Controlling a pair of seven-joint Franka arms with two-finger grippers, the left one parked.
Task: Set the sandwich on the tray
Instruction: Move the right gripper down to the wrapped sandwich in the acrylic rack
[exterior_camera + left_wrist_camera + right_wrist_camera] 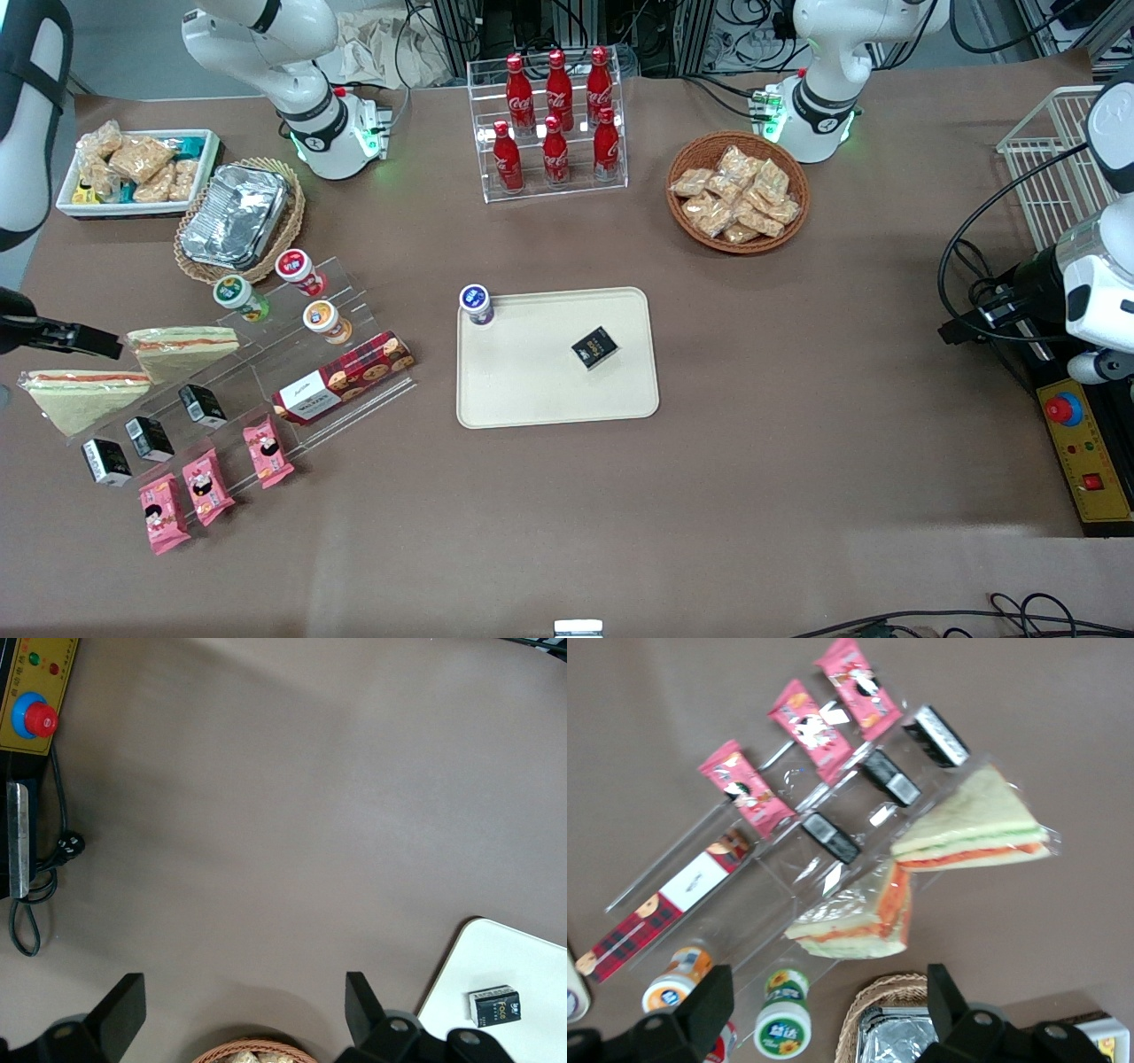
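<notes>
gripper (824,1010) above sandwich (855,912), fingers wide, empty; tray (532,390) well apart.

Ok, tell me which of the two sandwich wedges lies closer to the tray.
The sandwich resting on the clear acrylic rack, beside the open gripper. The other wedge lies farther from the tray, nearer the table's end.

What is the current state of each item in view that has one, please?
gripper: open, empty, above the sandwiches.
sandwich: wrapped, on the clear stand, not on the tray.
second sandwich: wrapped, beside the first, untouched.
tray: flat on the table, carrying a black box and a small cup.
foil container: lidded, sitting in a wicker basket.
cola bottles: upright, capped, in the clear rack.
</notes>
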